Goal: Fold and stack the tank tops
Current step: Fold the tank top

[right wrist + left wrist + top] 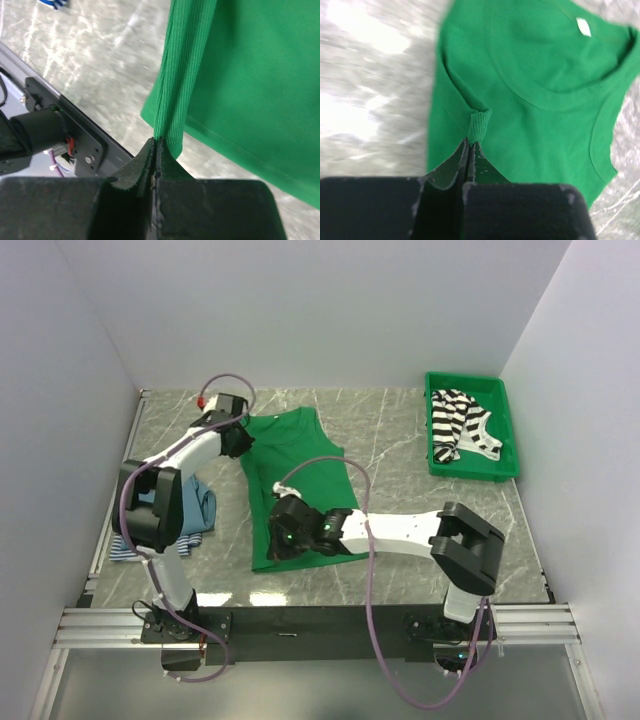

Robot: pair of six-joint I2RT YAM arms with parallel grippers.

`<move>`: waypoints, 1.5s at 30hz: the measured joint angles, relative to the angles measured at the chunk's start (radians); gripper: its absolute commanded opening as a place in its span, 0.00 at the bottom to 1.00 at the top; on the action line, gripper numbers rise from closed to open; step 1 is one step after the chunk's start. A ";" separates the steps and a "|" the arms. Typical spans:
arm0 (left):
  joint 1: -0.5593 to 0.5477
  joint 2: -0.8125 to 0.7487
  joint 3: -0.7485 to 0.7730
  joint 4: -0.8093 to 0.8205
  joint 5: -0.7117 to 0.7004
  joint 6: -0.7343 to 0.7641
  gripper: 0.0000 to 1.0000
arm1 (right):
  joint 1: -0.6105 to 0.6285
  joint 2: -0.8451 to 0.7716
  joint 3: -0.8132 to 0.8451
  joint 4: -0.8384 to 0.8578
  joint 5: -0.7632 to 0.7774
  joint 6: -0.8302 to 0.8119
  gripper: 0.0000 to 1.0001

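The plain green tank top (305,475) lies spread on the marble table, neckline toward the back. My left gripper (240,443) is shut on its left shoulder strap, and the left wrist view shows the strap (479,125) bunched at the closed tips (470,144). My right gripper (281,537) is shut on the near left hem corner, where ribbed cloth (172,100) rises from the closed tips (156,142). A solid blue top (203,506) and a blue-white striped top (124,550) lie folded at the left. The black-and-white striped top (458,423) sits in the bin.
The rigid green plastic bin (512,445) stands at the back right. White walls close in the table on three sides. A metal rail (300,620) runs along the near edge, beside the arm bases. A purple cable loops over the green top.
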 measured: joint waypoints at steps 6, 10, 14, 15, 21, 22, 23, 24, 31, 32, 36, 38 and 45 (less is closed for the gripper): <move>-0.079 0.077 0.068 -0.018 0.000 -0.003 0.01 | -0.009 -0.087 -0.121 0.047 0.012 0.032 0.00; -0.117 0.112 0.101 -0.029 -0.002 -0.004 0.01 | -0.018 -0.116 -0.177 0.075 0.024 0.051 0.00; -0.138 0.128 0.119 -0.039 -0.008 -0.006 0.01 | -0.028 -0.148 -0.233 0.087 0.034 0.066 0.00; -0.142 0.132 0.123 -0.039 -0.008 -0.007 0.01 | -0.031 -0.156 -0.247 0.095 0.035 0.071 0.00; -0.156 0.149 0.128 -0.039 -0.008 -0.007 0.01 | -0.039 -0.174 -0.306 0.130 0.041 0.093 0.00; -0.157 0.153 0.128 -0.039 -0.008 -0.007 0.01 | -0.039 -0.174 -0.315 0.137 0.042 0.097 0.00; -0.159 0.156 0.129 -0.038 -0.008 -0.008 0.01 | -0.039 -0.174 -0.321 0.138 0.043 0.100 0.00; -0.161 0.159 0.129 -0.038 -0.008 -0.007 0.00 | -0.039 -0.174 -0.331 0.148 0.043 0.105 0.00; -0.170 0.166 0.129 -0.034 -0.008 -0.007 0.01 | -0.041 -0.184 -0.378 0.186 0.053 0.130 0.00; -0.171 0.166 0.129 -0.034 -0.008 -0.007 0.00 | -0.041 -0.190 -0.385 0.189 0.056 0.134 0.00; -0.175 0.166 0.129 -0.029 -0.007 -0.006 0.01 | -0.042 -0.204 -0.410 0.211 0.061 0.145 0.00; -0.178 0.166 0.129 -0.029 -0.006 -0.006 0.01 | -0.043 -0.204 -0.414 0.213 0.062 0.151 0.00; -0.184 0.166 0.129 -0.013 0.003 -0.003 0.03 | -0.043 -0.206 -0.429 0.236 0.064 0.163 0.00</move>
